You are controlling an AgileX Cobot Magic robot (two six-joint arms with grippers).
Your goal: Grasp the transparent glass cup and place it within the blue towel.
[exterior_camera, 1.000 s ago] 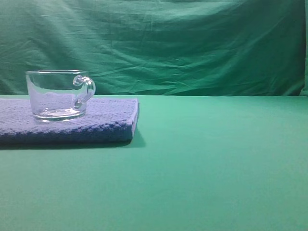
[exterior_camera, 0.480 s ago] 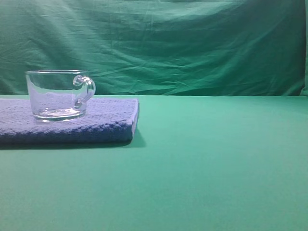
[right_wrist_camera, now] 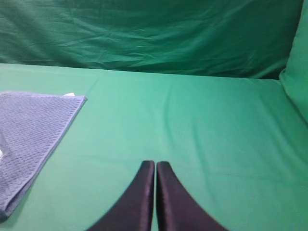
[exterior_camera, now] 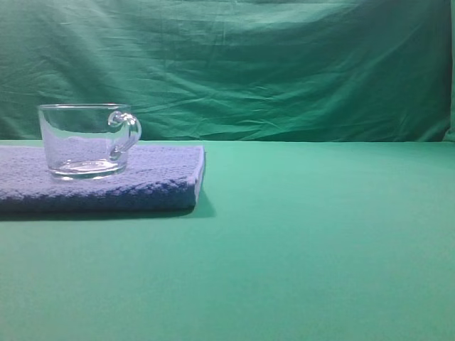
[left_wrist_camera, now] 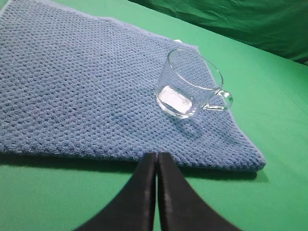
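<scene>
Green table (exterior_camera: 320, 249): one cup (exterior_camera: 87, 140) on one towel (exterior_camera: 153, 181).

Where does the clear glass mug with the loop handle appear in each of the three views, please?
Exterior high: clear glass mug stands upper left on the blue terry towel.
Left wrist: right of centre, near the towel's right corner.
Right wrist: not clearly visible.
Shared landmark: the towel.

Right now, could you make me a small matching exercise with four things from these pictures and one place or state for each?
Things:
1. transparent glass cup
2. blue towel
3. left gripper
4. right gripper

Places or states:
A. shut, over bare green cloth, towel corner at its left
B. lies flat on the green table
C. stands upright on the towel
D. shut, just off the towel's near edge

Pairs: 1-C, 2-B, 3-D, 4-A
</scene>
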